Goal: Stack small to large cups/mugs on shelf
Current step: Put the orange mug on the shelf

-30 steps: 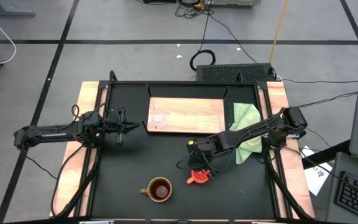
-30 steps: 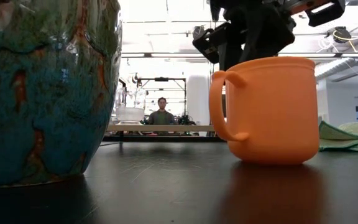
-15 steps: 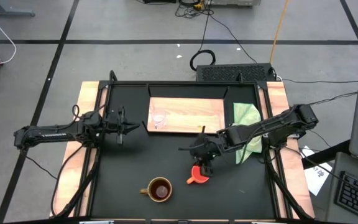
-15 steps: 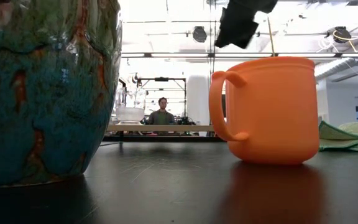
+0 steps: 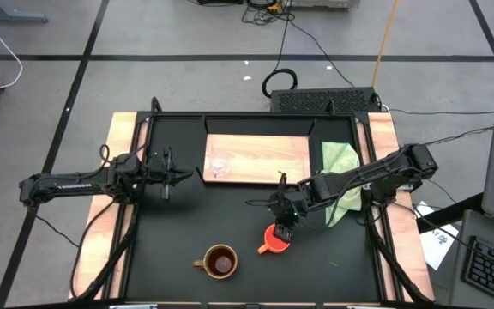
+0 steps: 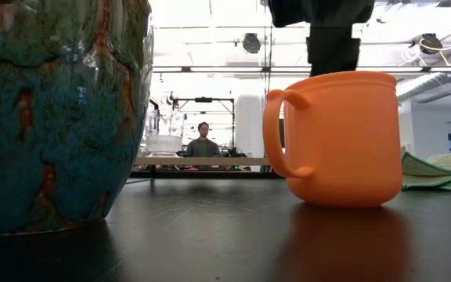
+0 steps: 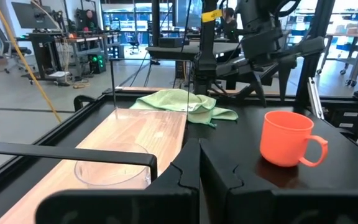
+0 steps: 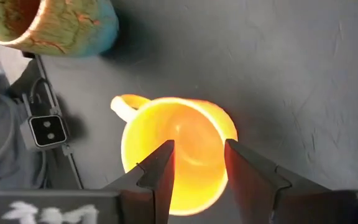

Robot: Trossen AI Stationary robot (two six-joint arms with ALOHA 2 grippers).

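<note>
The orange handled cup stands upright on the black table, handle toward the left edge; it also shows in the low view and the right wrist view. My right gripper hangs open just above its rim, pointing down. One finger is over the hollow, the other over the wall opposite the handle. The brown mug stands near the near edge. The clear glass cup stands on the shelf. My left gripper waits shut, left of the shelf. My right gripper comes at the orange cup's rim from above, pointing down, its open fingers on either side of the wall opposite the handle. I cannot tell whether a finger touches the rim. The cup stands on its base on the table.
A light green cloth lies crumpled at the shelf's right end, under my right arm. The brown mug fills the low view's left. Bare black table lies between the shelf and the two cups. A person sits far off in the room.
My right gripper rose clear of the orange cup, turned about its wrist, and came back down over the cup's opening. The cup stayed where it was. My left arm kept still.
</note>
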